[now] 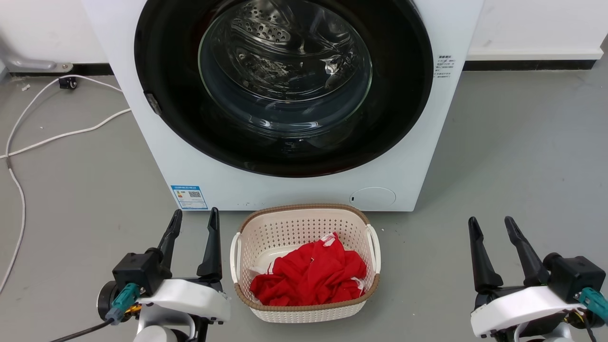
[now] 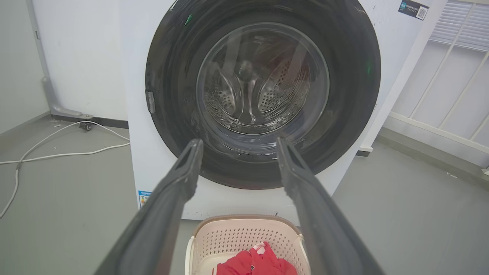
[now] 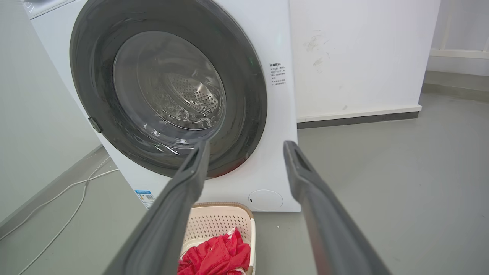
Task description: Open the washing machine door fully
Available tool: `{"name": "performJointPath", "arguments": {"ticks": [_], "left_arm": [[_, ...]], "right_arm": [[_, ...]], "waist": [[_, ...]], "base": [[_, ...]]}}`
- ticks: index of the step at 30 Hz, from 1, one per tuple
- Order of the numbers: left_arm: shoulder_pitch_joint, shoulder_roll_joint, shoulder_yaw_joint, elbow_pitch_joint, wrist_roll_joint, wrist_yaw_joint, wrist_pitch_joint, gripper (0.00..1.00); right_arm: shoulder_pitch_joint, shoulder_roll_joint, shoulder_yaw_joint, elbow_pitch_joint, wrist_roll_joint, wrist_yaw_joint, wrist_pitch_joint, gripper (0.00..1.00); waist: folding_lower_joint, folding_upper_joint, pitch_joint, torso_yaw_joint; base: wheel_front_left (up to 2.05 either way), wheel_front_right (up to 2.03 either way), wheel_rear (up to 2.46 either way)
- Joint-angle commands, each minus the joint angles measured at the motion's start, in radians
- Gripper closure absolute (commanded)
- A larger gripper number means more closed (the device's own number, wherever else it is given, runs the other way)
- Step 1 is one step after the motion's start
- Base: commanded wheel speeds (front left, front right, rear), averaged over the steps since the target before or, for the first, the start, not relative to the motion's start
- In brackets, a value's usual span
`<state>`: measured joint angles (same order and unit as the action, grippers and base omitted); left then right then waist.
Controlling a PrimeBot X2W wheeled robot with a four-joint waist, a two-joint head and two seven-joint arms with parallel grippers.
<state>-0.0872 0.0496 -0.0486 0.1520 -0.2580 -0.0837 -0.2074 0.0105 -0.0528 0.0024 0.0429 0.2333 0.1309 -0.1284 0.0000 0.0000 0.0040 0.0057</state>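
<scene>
Washing machine door [image 1: 284, 80]: round, glossy blk, glass bowl at ctr; flush in front of white machine [image 1: 427, 142], closed.
Left gripper [image 1: 195, 213]: fingers apart, empty, well short of door.
Right gripper [image 1: 490, 221]: fingers apart, empty.
Basket [image 1: 304, 221]: cream, on floor [image 1: 522, 166] betw. grippers, just before machine; red cloth [image 1: 311, 273] inside.
White cable [image 1: 61, 135]: on floor, left of machine.
</scene>
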Motion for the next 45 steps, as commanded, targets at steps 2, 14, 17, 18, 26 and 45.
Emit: {"name": "performJointPath", "arguments": {"ticks": [2,14,17,18,26,45], "left_arm": [[-0.013,0.003,-0.001,0.0,0.033,0.005,-0.012,0.0],[-0.018,0.002,-0.008,0.019,0.119,0.011,-0.036,0.0],[-0.016,0.002,-0.011,0.021,0.139,0.013,-0.041,0.0],[-0.016,0.002,-0.012,0.022,0.146,0.014,-0.043,0.0],[-0.018,0.002,-0.02,0.023,0.197,0.018,-0.056,0.0],[-0.008,0.001,-0.024,0.024,0.185,0.024,-0.058,0.0]], "right_arm": [[0.008,0.003,0.002,-0.01,-0.032,0.0,-0.008,0.0],[0.014,0.004,0.004,-0.018,-0.12,0.0,-0.021,0.0],[0.017,0.004,0.006,-0.019,-0.142,0.0,-0.025,0.0],[0.018,0.004,0.007,-0.019,-0.148,0.0,-0.025,0.0],[0.023,0.004,0.011,-0.024,-0.196,0.0,-0.034,0.0],[0.019,0.004,0.022,-0.005,-0.158,0.0,-0.039,1.0]], "waist": [[0.0,0.0,0.0,0.0],[0.0,0.0,0.001,0.0],[0.0,0.0,0.0,0.0],[0.0,0.0,0.0,0.0],[0.0,0.0,0.001,0.001],[0.0,0.0,0.002,0.0]], "base": [[0.0,0.0,0.0],[0.0,0.0,0.0],[0.0,0.0,0.0],[0.0,0.0,0.0],[0.0,0.0,0.0],[0.0,0.0,0.0]]}}
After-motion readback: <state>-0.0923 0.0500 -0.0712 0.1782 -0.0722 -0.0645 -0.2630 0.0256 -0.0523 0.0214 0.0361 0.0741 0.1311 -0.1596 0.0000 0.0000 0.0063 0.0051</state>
